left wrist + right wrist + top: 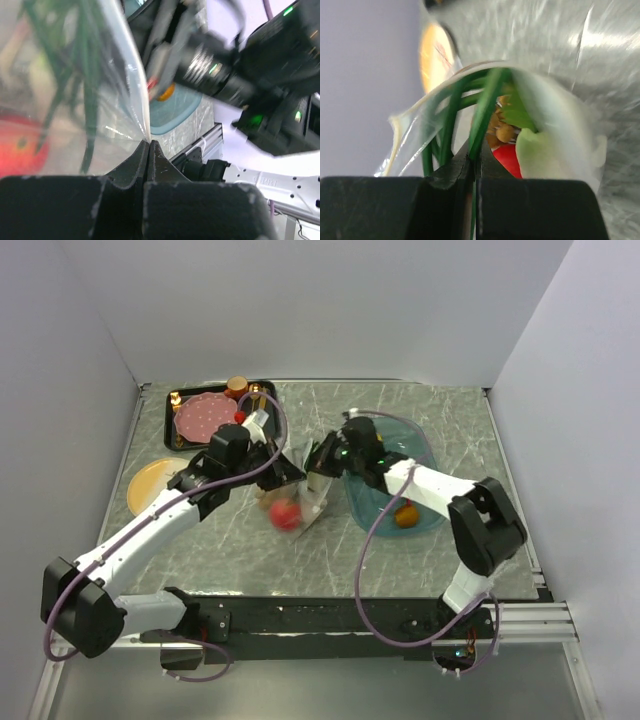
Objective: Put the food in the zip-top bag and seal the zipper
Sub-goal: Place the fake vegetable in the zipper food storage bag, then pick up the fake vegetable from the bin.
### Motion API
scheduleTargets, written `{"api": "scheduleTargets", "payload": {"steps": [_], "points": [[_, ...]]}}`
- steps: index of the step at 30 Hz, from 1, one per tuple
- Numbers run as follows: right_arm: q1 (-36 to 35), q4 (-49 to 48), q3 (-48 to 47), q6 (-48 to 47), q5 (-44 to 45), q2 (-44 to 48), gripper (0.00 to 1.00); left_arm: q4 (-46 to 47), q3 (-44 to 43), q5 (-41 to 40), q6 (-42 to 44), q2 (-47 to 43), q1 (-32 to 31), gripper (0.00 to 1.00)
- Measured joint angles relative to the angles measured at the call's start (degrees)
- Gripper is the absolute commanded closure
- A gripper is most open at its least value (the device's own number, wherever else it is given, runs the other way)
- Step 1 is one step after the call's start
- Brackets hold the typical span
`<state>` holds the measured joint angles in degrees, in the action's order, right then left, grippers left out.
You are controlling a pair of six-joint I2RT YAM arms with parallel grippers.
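Note:
The clear zip-top bag (308, 498) hangs between both grippers at mid-table. My left gripper (291, 469) is shut on the bag's edge (142, 100), its jaws pinched together (148, 143). My right gripper (319, 461) is shut on a green leaf stem (487, 105) at the bag's mouth (474, 158). Inside the bag are the red apple (285, 516), the brown nut cluster (502, 129), the white oblong piece (552, 145) and green stems (87, 85). The whitish zipper strip (395, 137) curls at the left. The yellow-orange fruit (406, 517) lies in the teal tray (428, 518).
A black tray at the back left holds the pink dotted plate (204, 417) and a brown cup (237, 386). A yellow plate (152, 483) lies at the left, and also shows in the right wrist view (432, 55). The walls stand close on three sides.

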<state>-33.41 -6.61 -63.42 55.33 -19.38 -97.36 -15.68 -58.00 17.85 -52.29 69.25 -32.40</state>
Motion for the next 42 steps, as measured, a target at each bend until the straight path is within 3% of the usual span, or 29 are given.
{"api": "scheduleTargets", "payload": {"steps": [7, 8, 9, 13, 16, 20, 23, 27, 28, 30, 35, 36, 38, 39, 42], "points": [[-6.69, 7.21, -2.89, -7.50, -0.22, -5.20, 1.00, 0.17, -1.11, -2.99, -0.59, 2.47, -0.02, 0.99], [-6.69, 8.79, -2.95, -8.90, -0.09, -5.20, 0.96, 0.02, -1.20, -3.91, -0.85, 2.69, -0.04, 0.99], [-6.60, 10.12, -3.19, -10.10, 0.17, -5.18, 0.91, -0.13, -1.20, -4.66, -1.01, 2.73, -0.04, 0.99], [-5.97, 13.99, -4.02, -13.90, 0.52, -3.93, 0.47, -0.90, -1.20, -9.42, -1.88, 2.05, -0.04, 0.99], [-5.29, 15.47, -2.62, -15.76, 1.22, 0.26, 0.41, -3.10, -1.40, -12.90, -2.03, 0.87, -0.04, 0.99], [-4.90, 16.94, -2.25, -17.40, 2.84, 7.23, 0.38, -4.42, -1.51, -15.21, -2.03, 0.15, 0.02, 0.99], [-4.59, 17.11, -2.27, -18.01, 3.23, 9.55, 0.42, -4.85, -1.53, -16.13, -1.99, 0.13, 0.20, 0.99], [-4.28, 18.53, -0.98, -18.14, 5.57, 10.91, 0.69, -5.31, -2.29, -16.24, -1.62, 0.48, 0.35, 0.99], [-3.63, 18.49, 0.50, -17.75, 5.88, 11.98, 0.87, -5.33, -2.58, -16.24, -1.40, 0.72, 0.35, 0.99], [-1.07, 18.08, 3.78, -17.03, 5.40, 14.62, 1.00, -5.31, -3.02, -16.02, -1.11, 1.25, 0.35, 0.99], [5.11, 17.81, 4.59, -15.37, 5.60, 16.00, 0.97, -5.25, -3.17, -15.06, -0.42, 2.23, 0.35, 0.99], [5.66, 18.67, 3.89, -15.37, 6.32, 15.87, 0.84, -5.25, -3.32, -14.67, -0.04, 2.45, 0.35, 0.99], [7.52, 19.67, 2.93, -15.26, 6.93, 15.85, 0.76, -5.77, -4.44, -14.08, 0.85, 3.48, 0.35, 0.99], [9.25, 19.96, 2.95, -15.32, 7.06, 16.04, 0.63, -6.27, -5.35, -13.90, 1.38, 4.31, 0.35, 0.99], [16.37, 22.12, 3.15, -16.61, 9.62, 16.24, 0.56, -6.54, -8.02, -13.27, 2.86, 6.99, 0.35, 0.99]]}}
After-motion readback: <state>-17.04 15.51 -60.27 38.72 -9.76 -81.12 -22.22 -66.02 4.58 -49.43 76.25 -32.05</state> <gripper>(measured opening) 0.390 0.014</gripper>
